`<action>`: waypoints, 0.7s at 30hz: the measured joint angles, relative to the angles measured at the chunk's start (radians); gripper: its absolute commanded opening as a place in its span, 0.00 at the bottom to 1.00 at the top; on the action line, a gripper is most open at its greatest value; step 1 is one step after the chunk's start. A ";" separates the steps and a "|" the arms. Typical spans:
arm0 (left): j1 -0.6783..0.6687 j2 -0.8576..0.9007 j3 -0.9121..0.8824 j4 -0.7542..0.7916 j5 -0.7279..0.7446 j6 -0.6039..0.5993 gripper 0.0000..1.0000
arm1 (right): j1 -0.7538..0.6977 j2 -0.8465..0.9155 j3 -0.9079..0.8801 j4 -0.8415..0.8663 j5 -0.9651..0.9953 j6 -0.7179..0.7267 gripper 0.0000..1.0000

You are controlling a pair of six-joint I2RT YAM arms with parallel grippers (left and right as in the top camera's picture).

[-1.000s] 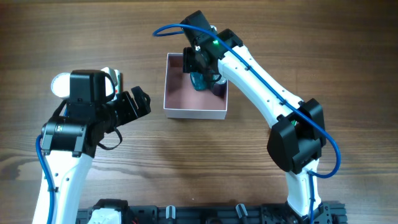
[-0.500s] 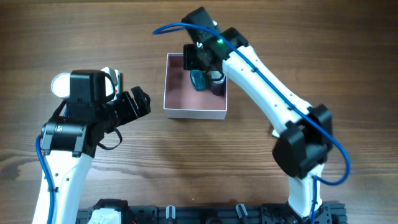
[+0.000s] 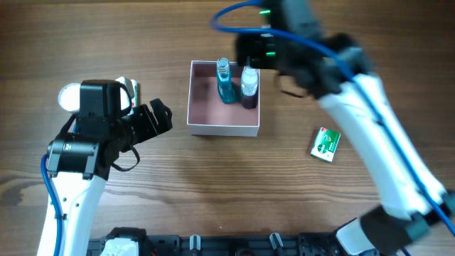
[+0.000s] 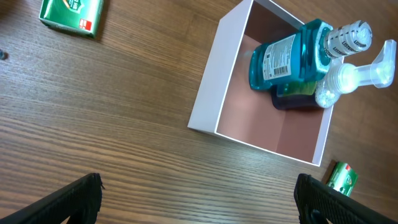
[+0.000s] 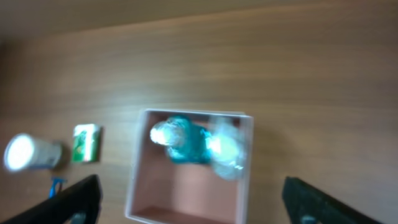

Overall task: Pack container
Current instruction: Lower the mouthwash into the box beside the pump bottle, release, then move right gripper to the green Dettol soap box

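Now the container sits mid-counter with two bottles standing against its far wall: a teal one and a dark one with a white pump top. The nearer half of its pink floor is bare. Packing looks partly done, and I judge the step in hand to be fetching the next item.

The right pincer is high above the box, wide apart and empty, its fingers only at the lower corners of its own view. The left pincer is likewise wide and empty, well above the counter to the left of the box.

Loose items remain: a green packet to the right, well apart from the box, and a white-lidded jar with another green packet near the left arm. The right-hand packet lies on open wood with room all round, an easy top-down pick. Dropping it in calls for clearing the white rim and the bottle tops.
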 measured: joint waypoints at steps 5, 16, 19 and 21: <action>0.000 0.000 0.000 0.000 0.000 0.000 1.00 | -0.223 -0.102 0.007 -0.217 0.016 0.063 1.00; 0.000 0.000 0.000 -0.001 0.000 0.000 1.00 | -0.538 -0.119 -0.154 -0.412 0.010 0.042 1.00; 0.000 0.000 0.000 -0.001 0.000 0.000 1.00 | -0.540 -0.118 -0.271 -0.352 -0.007 0.032 1.00; 0.000 0.000 0.001 -0.003 0.000 0.000 1.00 | -0.540 -0.118 -0.384 -0.282 -0.026 0.028 1.00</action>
